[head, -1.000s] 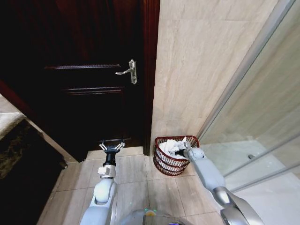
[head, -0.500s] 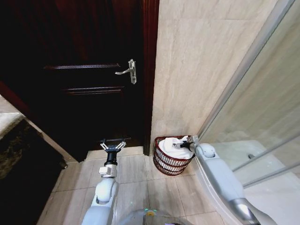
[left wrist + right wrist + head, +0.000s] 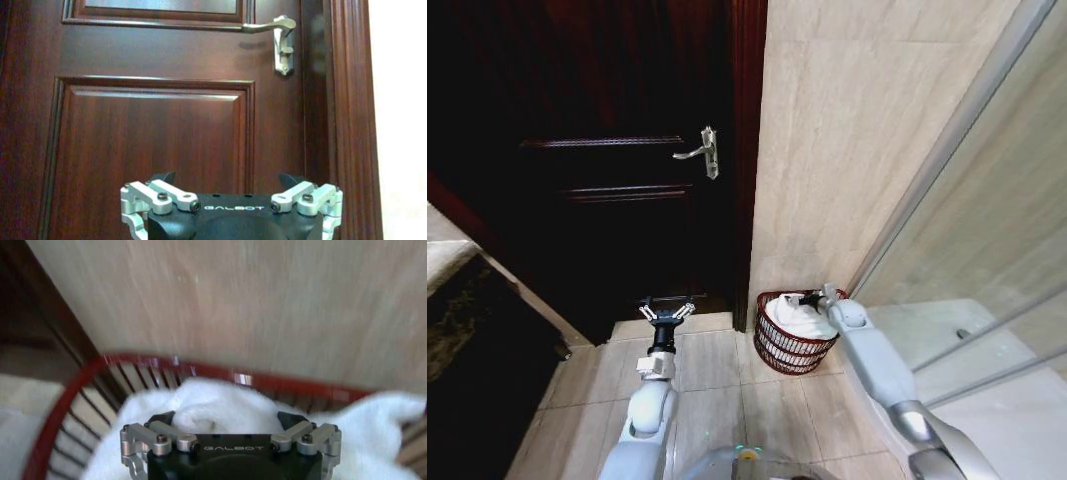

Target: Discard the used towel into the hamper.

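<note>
Right gripper (image 3: 811, 298) has shifted left over the hamper (image 3: 779, 350); jaws spread, empty. Towel (image 3: 220, 410) now lies below it inside: discard looks done. Left gripper (image 3: 665, 312) parked, open, empty.

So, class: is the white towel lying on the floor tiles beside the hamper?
No, the white towel sits inside the hamper, under the right gripper.

- Dark wooden door (image 3: 617, 170), panelled, silver lever handle (image 3: 701, 152) near its right edge.
- Right of door: beige tiled wall (image 3: 857, 130).
- Farther right: glass shower partition (image 3: 997, 250).
- Below door: pale floor tiles (image 3: 717, 385).
</note>
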You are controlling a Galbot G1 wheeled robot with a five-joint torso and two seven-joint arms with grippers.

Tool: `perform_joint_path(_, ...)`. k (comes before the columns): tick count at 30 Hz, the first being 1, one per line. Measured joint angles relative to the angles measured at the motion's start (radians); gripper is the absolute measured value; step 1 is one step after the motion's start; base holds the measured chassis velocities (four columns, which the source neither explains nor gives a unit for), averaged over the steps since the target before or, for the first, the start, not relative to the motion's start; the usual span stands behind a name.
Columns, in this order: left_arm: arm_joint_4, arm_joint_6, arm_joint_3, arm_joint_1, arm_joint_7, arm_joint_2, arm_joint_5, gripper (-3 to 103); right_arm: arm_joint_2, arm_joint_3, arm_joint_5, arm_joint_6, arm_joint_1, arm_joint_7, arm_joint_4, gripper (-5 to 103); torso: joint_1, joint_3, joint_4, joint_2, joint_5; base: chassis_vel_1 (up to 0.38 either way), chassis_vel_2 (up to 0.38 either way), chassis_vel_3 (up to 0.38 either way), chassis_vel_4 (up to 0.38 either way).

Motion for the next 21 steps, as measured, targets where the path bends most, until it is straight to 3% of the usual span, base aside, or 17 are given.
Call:
perform_joint_path(11,0.035,-0.005,0.013,-0.012,-0.001,-0.023,0.017,100,-0.018,0.007,-0.006,-0.023,0.007,-0.067,-0.132,100,0.000,0.000,-0.0002,0.000,-0.0002,0.000,0.000,0.000,0.000)
perform_joint_path(15,0.032,0.005,0.019,-0.021,-0.001,-0.026,0.023,100,-0.006,0.010,-0.001,0.007,0.015,-0.061,-0.157,100,0.000,0.000,-0.0001,0.000,0.0001,0.000,0.000,0.000,0.000)
perform_joint_path(21,0.033,0.012,0.022,-0.036,-0.001,-0.026,0.022,100,-0.079,0.020,0.075,0.016,-0.019,0.005,0.054,100,0.000,0.000,-0.0004,0.000,0.0002,0.000,0.000,0.000,0.000)
